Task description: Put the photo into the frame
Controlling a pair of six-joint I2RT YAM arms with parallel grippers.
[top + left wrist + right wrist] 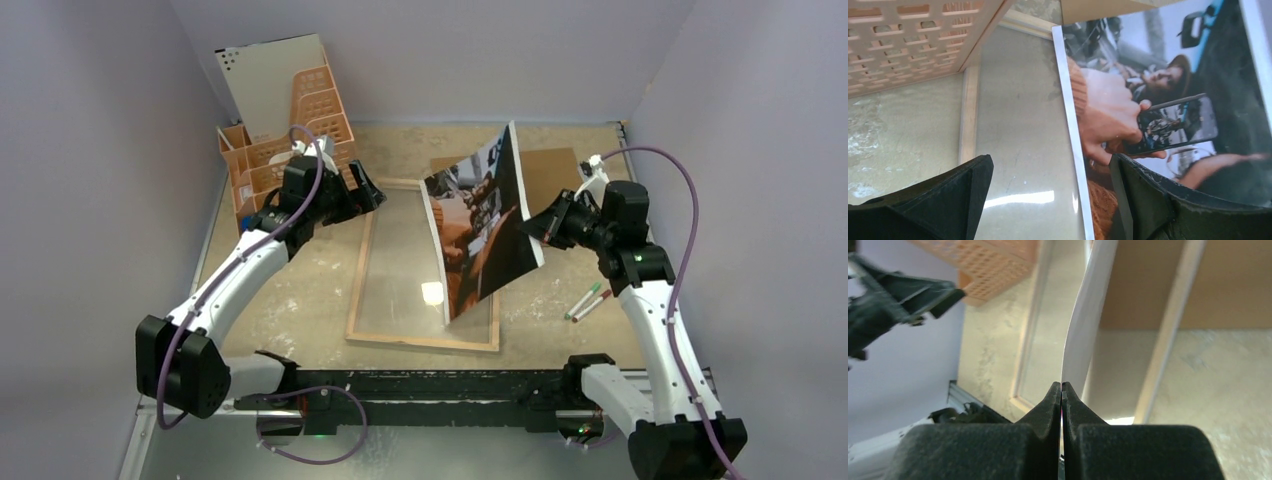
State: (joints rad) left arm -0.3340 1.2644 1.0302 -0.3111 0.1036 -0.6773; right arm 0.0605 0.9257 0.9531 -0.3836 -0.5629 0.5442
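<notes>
The frame [362, 270] lies flat mid-table, wood rim up, its clear pane [1018, 125] reflecting a light. The photo [480, 225] is held tilted on edge over it, printed side toward the left arm, with its lower corner above the pane. My right gripper [535, 232] is shut on the photo's right edge; in the right wrist view the white reverse [1088, 325] rises from the closed fingertips [1062, 386]. My left gripper [370, 195] hangs open above the frame's far left corner, a little left of the photo [1158, 100], with nothing between its fingers [948, 200].
An orange plastic organiser [290, 140] holding a white board stands at the back left, close beside the left gripper. A brown hardboard sheet [555, 165] lies behind the photo at the back right. Two marker pens [588, 300] lie right of the frame.
</notes>
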